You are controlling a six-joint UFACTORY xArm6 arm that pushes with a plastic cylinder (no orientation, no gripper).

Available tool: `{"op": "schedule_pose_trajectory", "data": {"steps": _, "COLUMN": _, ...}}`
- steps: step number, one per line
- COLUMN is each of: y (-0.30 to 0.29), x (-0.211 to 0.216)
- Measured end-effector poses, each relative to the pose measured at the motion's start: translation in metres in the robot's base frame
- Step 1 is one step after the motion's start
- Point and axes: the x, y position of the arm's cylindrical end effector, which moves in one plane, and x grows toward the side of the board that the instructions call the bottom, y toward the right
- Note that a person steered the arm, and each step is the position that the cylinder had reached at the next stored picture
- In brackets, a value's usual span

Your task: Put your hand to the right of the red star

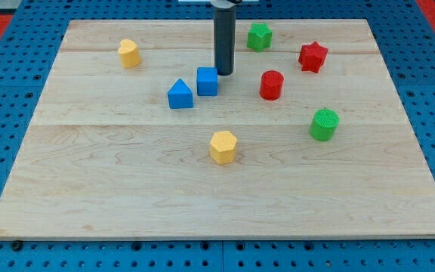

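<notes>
Eight blocks sit on the wooden board [89, 189], listed from the view's bottom up: yellow hexagon [223, 146] near the middle, green cylinder [325, 124] toward the view's right, blue house-shaped block [180, 95] just beside the blue cube [207, 81], red cylinder [271, 85], yellow block [129, 53] at upper left (shape hard to call, maybe a rounded prism), red star [313, 57] at upper right, green star [259, 36] at the top. My tip [223, 73] is down on the board just at the blue cube's upper right edge, touching or nearly so, can't tell which. There is no claw here, only the rod, so open or closed doesn't apply and nothing is held. The target spot is the bare wood to the right of the red star, well apart from my tip. Risks, as judgement: a straight line toward that spot passes between the red cylinder and the green star and then runs into the red star itself, which would shove it toward the view's right and move the goal along with it. Swinging below the star risks clipping the red cylinder; swinging above risks nudging the green star. Starting off carelessly could also drag the blue cube into the blue house-shaped block. The board's right edge is near the target spot, so overshoot could run off the wood. Hidden: the rod's upper part and the arm are cut off at the view's top, the rod blocks a strip of board behind it, and the exact contact at the tip is unclear.
</notes>
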Motion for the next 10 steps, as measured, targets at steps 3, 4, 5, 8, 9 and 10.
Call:
{"op": "schedule_pose_trajectory", "data": {"steps": 3, "y": 0.018, "x": 0.035}}
{"op": "schedule_pose_trajectory", "data": {"steps": 4, "y": 0.021, "x": 0.059}}
{"op": "schedule_pose_trajectory", "data": {"steps": 5, "y": 0.043, "x": 0.068}}
{"op": "schedule_pose_trajectory", "data": {"steps": 8, "y": 0.15, "x": 0.045}}
{"op": "schedule_pose_trajectory", "data": {"steps": 9, "y": 0.203, "x": 0.028}}
{"op": "schedule_pose_trajectory", "data": {"steps": 10, "y": 0.216, "x": -0.004}}
